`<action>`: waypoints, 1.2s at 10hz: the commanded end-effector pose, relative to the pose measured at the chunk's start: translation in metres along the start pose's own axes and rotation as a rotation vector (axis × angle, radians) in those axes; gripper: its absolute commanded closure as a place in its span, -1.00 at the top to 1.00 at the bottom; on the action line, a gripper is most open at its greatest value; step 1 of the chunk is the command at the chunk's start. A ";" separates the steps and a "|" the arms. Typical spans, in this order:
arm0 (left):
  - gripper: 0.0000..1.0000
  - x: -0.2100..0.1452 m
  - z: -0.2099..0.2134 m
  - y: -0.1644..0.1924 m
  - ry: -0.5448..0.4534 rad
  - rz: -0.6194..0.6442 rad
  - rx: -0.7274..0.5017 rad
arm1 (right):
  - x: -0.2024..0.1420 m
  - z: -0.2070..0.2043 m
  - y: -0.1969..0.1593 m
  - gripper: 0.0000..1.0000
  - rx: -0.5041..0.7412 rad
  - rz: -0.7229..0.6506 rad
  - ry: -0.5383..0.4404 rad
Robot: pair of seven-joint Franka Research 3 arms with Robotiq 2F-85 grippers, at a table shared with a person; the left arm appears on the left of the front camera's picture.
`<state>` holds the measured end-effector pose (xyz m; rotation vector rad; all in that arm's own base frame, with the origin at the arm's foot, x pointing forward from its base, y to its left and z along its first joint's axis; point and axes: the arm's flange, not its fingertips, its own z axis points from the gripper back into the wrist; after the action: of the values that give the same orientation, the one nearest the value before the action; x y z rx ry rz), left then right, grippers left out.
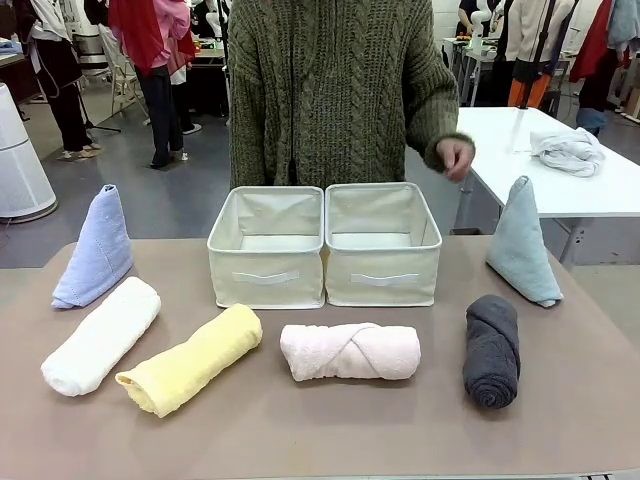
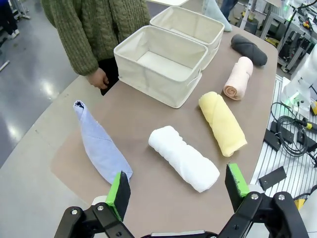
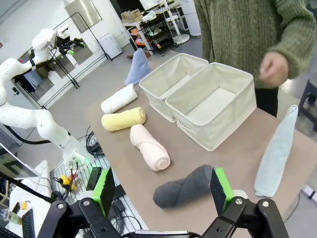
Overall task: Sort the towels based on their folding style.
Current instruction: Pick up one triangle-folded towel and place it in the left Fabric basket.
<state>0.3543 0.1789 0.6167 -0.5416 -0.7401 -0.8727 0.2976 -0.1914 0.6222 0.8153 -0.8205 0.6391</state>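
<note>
sits at the start, six towels (image 1: pixel 350 351) unsorted before two seemingly empty boxes (image 1: pixel 266 288) (left gripper (image 2: pixel 177 187) and right gripper (image 3: pixel 162 189) spread wide, empty); calls next for grasping the white roll (image 2: pixel 183 157).

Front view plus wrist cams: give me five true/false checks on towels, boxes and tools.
1. The left box and the right box hold no towels. True.
2. The pink towel lies inside a box. False: it lies on the table, in front of the boxes.
3. The dark grey towel is a rolled cylinder. True.
4. The left tool is shut on the white towel. False: its jaws stand open and hold nothing, and the towel lies on the table.
5. The lavender-blue cone and the pale teal cone stand side by side. False: they are at opposite ends of the table, with the boxes between them.
</note>
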 end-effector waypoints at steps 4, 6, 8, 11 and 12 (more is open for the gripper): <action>1.00 0.003 0.001 0.001 -0.004 -0.005 0.000 | 0.000 0.001 -0.001 1.00 0.005 0.002 -0.006; 1.00 0.003 0.001 0.001 -0.004 -0.005 0.000 | 0.000 0.001 -0.001 1.00 0.005 0.002 -0.006; 1.00 0.003 0.001 0.001 -0.004 -0.005 0.000 | 0.000 0.001 -0.001 1.00 0.005 0.002 -0.006; 1.00 0.003 0.001 0.001 -0.004 -0.005 0.000 | 0.000 0.001 -0.001 1.00 0.005 0.002 -0.006; 1.00 0.003 0.001 0.001 -0.004 -0.005 0.000 | 0.000 0.001 -0.001 1.00 0.005 0.002 -0.006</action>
<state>0.3543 0.1789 0.6167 -0.5416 -0.7401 -0.8727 0.2976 -0.1914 0.6222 0.8153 -0.8205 0.6391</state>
